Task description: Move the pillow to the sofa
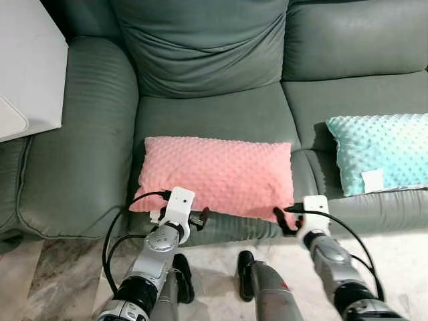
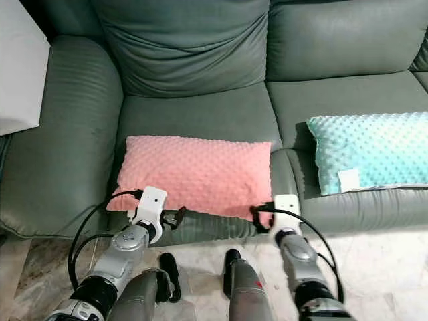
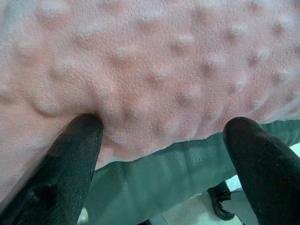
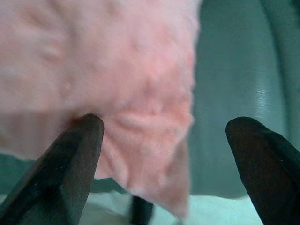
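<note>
— Item one, the pink pillow (image 1: 217, 175): where was it?

— Flat on the sofa (image 1: 200, 114) seat cushion, its near edge at the seat's front lip, the sofa's padded arm beside it.

— Handling?

— Judged light and soft, with a dimpled plush cover that should not slip. Limp, so a one-corner hold would likely let it sag; best taken at both near corners, or along the near seam.

— Grippers?

— The left gripper (image 1: 198, 218) stood at the pillow's near corner on the sofa-arm side, fingers spread wide, one fingertip (image 3: 86, 129) touching the plush, the other off the pillow over the seat front. The right gripper (image 1: 286, 221) stood at the other near corner, also spread wide, one fingertip (image 4: 86, 129) against the fabric and nothing clamped.

— Other entries?

— A teal pillow (image 1: 381, 152) with a white tag, on the next seat of the sofa, apart from the pink one. A white surface (image 1: 27, 73) beyond the sofa arm.

— Containers?

— None listed. The sofa seat served as the holder, bearing both pillows.

— Task standing?

— Judged done, or nearly so: the pillow lay on the sofa.
</note>
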Available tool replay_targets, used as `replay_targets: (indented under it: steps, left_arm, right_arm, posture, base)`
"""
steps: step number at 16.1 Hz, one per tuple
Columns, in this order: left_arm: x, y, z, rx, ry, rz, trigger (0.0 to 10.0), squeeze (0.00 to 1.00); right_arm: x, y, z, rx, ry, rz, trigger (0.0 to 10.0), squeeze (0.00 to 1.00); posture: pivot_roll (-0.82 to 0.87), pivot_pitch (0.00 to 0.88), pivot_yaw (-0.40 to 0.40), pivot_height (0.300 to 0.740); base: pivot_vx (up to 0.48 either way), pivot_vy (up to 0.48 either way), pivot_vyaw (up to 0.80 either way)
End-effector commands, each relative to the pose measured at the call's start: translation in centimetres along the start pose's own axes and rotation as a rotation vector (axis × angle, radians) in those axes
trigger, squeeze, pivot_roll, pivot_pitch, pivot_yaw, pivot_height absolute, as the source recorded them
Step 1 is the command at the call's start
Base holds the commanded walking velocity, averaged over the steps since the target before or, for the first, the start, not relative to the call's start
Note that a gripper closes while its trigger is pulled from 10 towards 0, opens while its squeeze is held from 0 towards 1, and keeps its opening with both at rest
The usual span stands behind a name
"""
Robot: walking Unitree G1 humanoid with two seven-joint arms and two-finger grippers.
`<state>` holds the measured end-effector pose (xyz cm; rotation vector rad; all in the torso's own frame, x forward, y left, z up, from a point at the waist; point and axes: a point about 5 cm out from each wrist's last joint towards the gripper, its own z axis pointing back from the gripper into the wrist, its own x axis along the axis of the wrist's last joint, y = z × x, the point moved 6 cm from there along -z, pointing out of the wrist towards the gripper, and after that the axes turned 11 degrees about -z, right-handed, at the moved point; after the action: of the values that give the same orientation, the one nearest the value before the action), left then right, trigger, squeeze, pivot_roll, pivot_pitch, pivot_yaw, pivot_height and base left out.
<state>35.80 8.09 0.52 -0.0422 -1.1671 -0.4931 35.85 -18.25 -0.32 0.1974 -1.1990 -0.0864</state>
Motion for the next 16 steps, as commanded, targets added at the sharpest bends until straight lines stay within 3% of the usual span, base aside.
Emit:
replay_targets:
  steps: [1,4,7,8,9,10,11,12,13,14,16]
  left_arm:
    - [-1.8,-0.1,0.5,-0.007,0.041,0.013,10.0,0.00]
    - [-2.8,1.1,1.2,0.008,0.055,0.003,10.0,0.00]
    - [-3.7,1.4,1.7,0.014,0.069,0.017,10.0,0.00]
    - [-3.6,0.9,1.6,0.011,0.071,0.018,10.0,0.00]
    - [-3.5,0.7,1.6,0.007,0.069,0.018,10.0,0.00]
    - [-3.2,0.4,1.5,0.001,0.064,0.019,10.0,0.00]
    - [-2.9,0.2,1.4,-0.011,0.055,0.021,10.0,0.00]
    - [-2.8,0.3,1.5,-0.012,0.052,0.022,10.0,0.00]
    - [-3.0,0.5,1.6,-0.011,0.054,0.023,10.0,0.00]
    - [-3.5,1.1,1.8,-0.004,0.065,0.021,10.0,0.00]
    - [-4.3,1.7,2.2,0.007,0.084,0.014,10.0,0.00]
  right_arm:
    - [-1.2,0.7,0.5,0.020,0.013,-0.024,10.0,1.00]
    - [-1.4,2.1,1.1,0.049,-0.025,-0.027,10.0,0.98]
    - [-1.5,0.4,1.8,-0.083,-0.051,0.065,10.0,0.87]
    - [-1.0,-0.1,1.9,-0.120,-0.064,0.119,10.0,0.69]
    - [-0.7,-0.2,1.9,-0.130,-0.078,0.127,10.0,0.60]
    - [0.1,0.1,1.7,-0.133,-0.095,0.125,10.0,0.29]
    - [1.2,1.2,1.5,-0.106,-0.129,0.092,10.0,0.18]
    - [1.7,1.9,1.6,-0.097,-0.145,0.092,10.0,0.18]
    - [2.3,3.4,1.7,-0.065,-0.167,0.073,10.0,0.14]
    - [3.0,5.6,2.0,-0.019,-0.196,0.049,10.0,0.13]
    - [3.4,8.5,2.7,0.055,-0.218,0.018,10.0,0.13]
  posture:
    - [-0.12,0.433,0.045,0.740]
    - [-0.12,0.428,0.045,0.740]
    - [-0.13,0.419,0.048,0.740]
    - [-0.12,0.416,0.048,0.740]
    - [-0.12,0.415,0.048,0.740]
    - [-0.12,0.413,0.046,0.740]
    - [-0.12,0.412,0.045,0.740]
    - [-0.13,0.411,0.043,0.740]
    - [-0.13,0.410,0.040,0.740]
    - [-0.13,0.410,0.040,0.740]
    - [-0.13,0.409,0.039,0.740]
  base:
    - [0.000,0.000,0.00]
    - [0.000,0.000,0.00]
    - [0.000,0.000,0.00]
    - [0.000,0.000,0.00]
    - [0.000,0.000,0.00]
    - [0.000,0.000,0.00]
    - [0.000,0.000,0.00]
    - [0.000,0.000,0.00]
    - [0.000,0.000,0.00]
    - [0.000,0.000,0.00]
    - [0.000,0.000,0.00]
